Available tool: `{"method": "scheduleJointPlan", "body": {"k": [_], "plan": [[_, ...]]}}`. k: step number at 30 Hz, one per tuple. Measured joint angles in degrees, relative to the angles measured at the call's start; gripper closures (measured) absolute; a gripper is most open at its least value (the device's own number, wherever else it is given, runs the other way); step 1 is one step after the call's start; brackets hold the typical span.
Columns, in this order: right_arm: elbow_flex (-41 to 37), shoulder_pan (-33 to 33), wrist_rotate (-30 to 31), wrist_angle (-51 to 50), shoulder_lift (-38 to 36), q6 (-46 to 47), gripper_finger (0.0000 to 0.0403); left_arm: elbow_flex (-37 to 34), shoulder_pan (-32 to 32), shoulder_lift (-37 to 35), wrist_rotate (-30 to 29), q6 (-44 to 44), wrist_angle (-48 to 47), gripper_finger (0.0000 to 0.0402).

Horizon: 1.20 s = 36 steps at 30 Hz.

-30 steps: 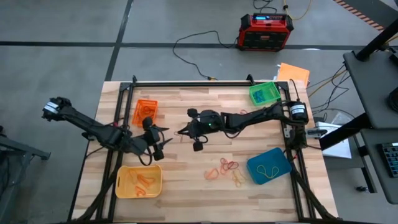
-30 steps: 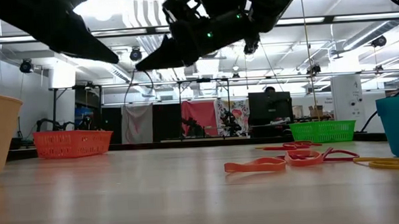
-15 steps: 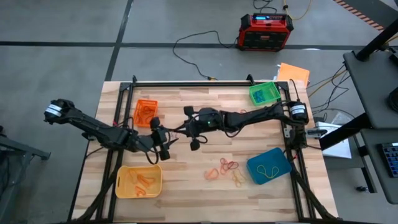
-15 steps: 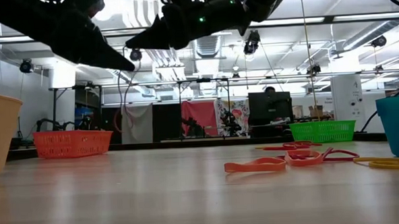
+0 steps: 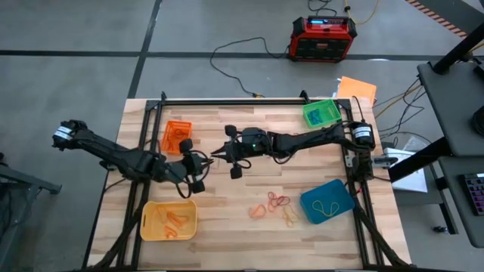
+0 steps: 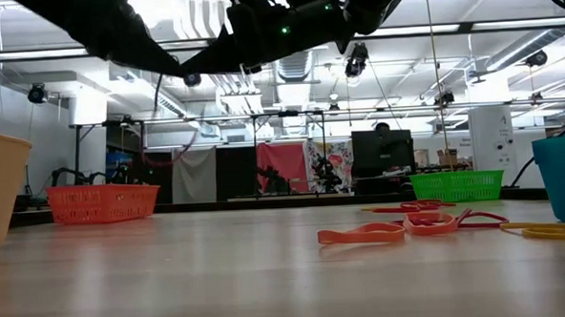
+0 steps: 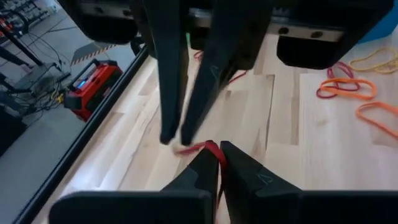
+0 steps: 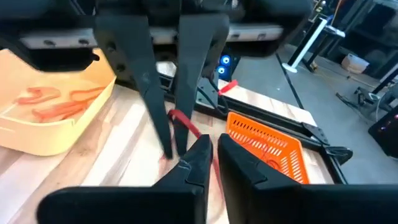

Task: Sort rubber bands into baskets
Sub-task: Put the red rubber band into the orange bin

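A red rubber band (image 7: 200,148) hangs in the air over the middle of the table, between my two grippers, which meet tip to tip. My left gripper (image 5: 204,162) reaches in from the table's left and is shut on it. My right gripper (image 5: 219,156) reaches in from the right, its fingers close together around the same band (image 8: 181,122). Loose rubber bands (image 5: 274,205) lie flat on the wood near the blue basket (image 5: 327,201). The orange basket (image 5: 178,136), green basket (image 5: 321,113) and yellow basket (image 5: 168,220) stand on the table. My left gripper pinches one end of the red band (image 7: 211,149) between its two fingertips. The fingers come from the table's left, slanting a little down. The band is clear of the table. My right gripper has the band's other end (image 8: 196,132) between its fingertips, coming nearly level from the table's right. The band runs a short way from these tips to the left gripper's tips, above the wood.
Orange bands (image 5: 174,221) lie in the yellow basket and a yellow band (image 5: 327,206) in the blue one. A black frame rail (image 5: 227,100) runs round the table's edges. A red-black box (image 5: 321,38) with cables sits on the floor beyond the far edge.
My left gripper has gone toward the table's middle and up to the right gripper's tips, and its fingers, wide apart a second ago, have shut on the red band. The right gripper has risen a little with the band.
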Motion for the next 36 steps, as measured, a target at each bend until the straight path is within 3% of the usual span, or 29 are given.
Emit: {"method": "scheduleJointPlan", "body": {"k": [13,19,26,36], "plan": [[-0.09,-4.01,0.01,-4.73,-0.55,10.96,0.0256,8.35,2.84,-2.24,-1.78,-7.7,-23.51,0.0401],[-0.13,-6.82,0.27,-9.48,-0.58,15.69,0.0225,9.71,11.23,-3.53,-6.35,-10.88,-35.77,0.0401],[-0.13,-7.1,0.2,-9.64,-0.47,16.51,0.0223,9.62,26.85,-2.99,-6.56,-10.36,-43.25,0.0402],[-0.13,-7.1,0.19,-11.86,-0.33,16.62,0.0223,8.2,40.24,-0.78,0.45,-9.66,-45.97,0.0402]]}}
